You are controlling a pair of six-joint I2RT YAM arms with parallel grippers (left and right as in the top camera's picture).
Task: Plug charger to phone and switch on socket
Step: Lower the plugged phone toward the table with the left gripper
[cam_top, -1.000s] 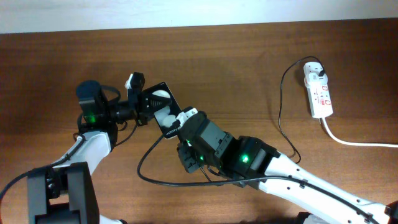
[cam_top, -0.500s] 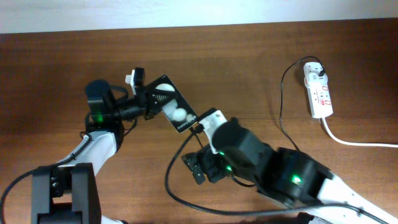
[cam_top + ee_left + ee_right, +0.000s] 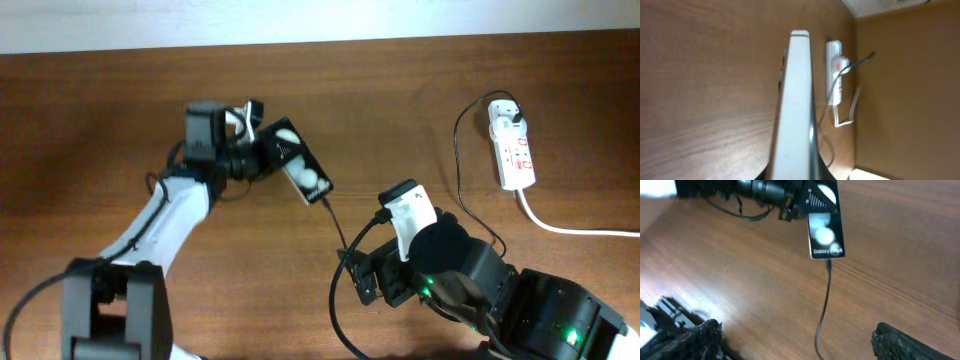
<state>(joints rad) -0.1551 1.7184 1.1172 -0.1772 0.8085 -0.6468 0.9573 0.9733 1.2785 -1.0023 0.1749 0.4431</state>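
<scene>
Gripping the phone (image 3: 298,168) by one end, the left gripper (image 3: 258,155) was found clamped shut on it. The charger (image 3: 826,297) tip was seen seated in the phone's lettered end. The right gripper (image 3: 800,340) was recorded wide open, empty. The charger's white plug was noted in the socket (image 3: 515,155), far right.

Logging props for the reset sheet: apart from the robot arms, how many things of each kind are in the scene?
phone: 1
charger cable: 1
power strip: 1
Total: 3
</scene>
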